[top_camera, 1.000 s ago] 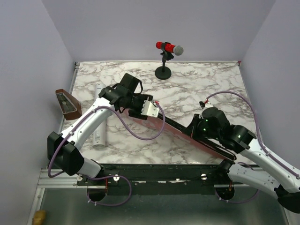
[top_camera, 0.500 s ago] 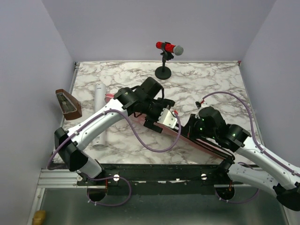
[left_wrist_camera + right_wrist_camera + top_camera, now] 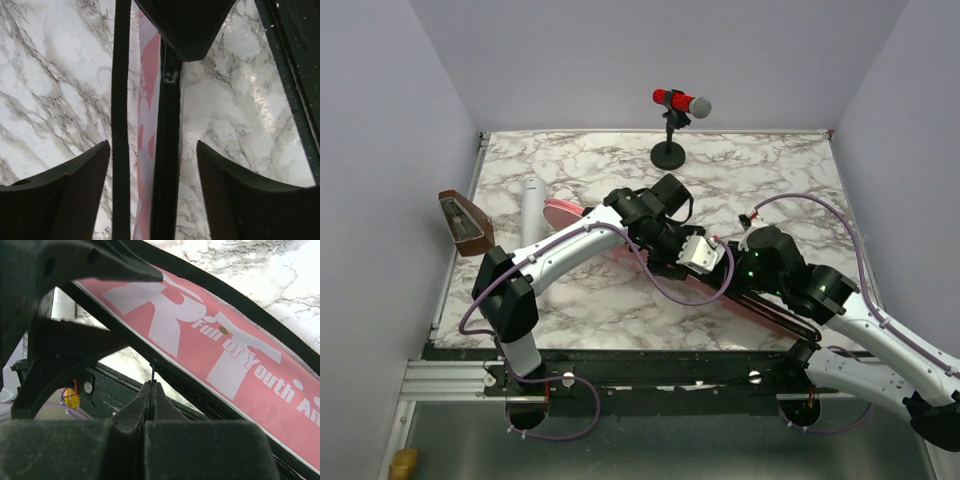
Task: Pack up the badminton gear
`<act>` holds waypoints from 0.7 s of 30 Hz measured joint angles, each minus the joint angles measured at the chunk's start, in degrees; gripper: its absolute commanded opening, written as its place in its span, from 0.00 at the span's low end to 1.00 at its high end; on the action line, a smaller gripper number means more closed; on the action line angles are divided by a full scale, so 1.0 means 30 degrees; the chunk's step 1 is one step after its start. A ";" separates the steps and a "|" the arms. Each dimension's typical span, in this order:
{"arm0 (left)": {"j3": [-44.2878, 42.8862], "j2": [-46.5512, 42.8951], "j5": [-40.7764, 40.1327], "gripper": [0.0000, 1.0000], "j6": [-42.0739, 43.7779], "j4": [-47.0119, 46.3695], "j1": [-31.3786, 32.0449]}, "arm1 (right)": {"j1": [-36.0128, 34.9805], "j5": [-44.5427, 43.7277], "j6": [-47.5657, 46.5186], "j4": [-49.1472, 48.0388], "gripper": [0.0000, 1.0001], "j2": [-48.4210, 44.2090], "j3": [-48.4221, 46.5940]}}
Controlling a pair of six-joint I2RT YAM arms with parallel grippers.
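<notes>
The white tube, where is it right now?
In the top view, the white tube lies on the table's left side, between the brown box and the pink bag's far end, its near part hidden under the left arm.

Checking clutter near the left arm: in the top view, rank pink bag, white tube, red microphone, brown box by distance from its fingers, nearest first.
1. Pink bag, under the left fingers.
2. Red microphone, far edge.
3. White tube, left side.
4. Brown box, at the left edge.
</notes>
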State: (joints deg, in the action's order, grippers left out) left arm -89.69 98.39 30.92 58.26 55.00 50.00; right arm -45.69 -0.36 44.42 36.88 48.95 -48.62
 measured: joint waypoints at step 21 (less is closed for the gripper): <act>-0.0605 -0.0627 -0.0044 0.00 0.1231 0.0386 -0.1217 | 0.0015 -0.2455 0.0342 0.0291 0.00 -0.1100 -0.0364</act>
State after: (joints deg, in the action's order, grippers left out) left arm -91.50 96.51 30.79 61.95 56.16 46.35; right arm -45.65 -7.73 45.45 37.76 45.65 -49.71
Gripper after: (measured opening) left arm 0.064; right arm 0.006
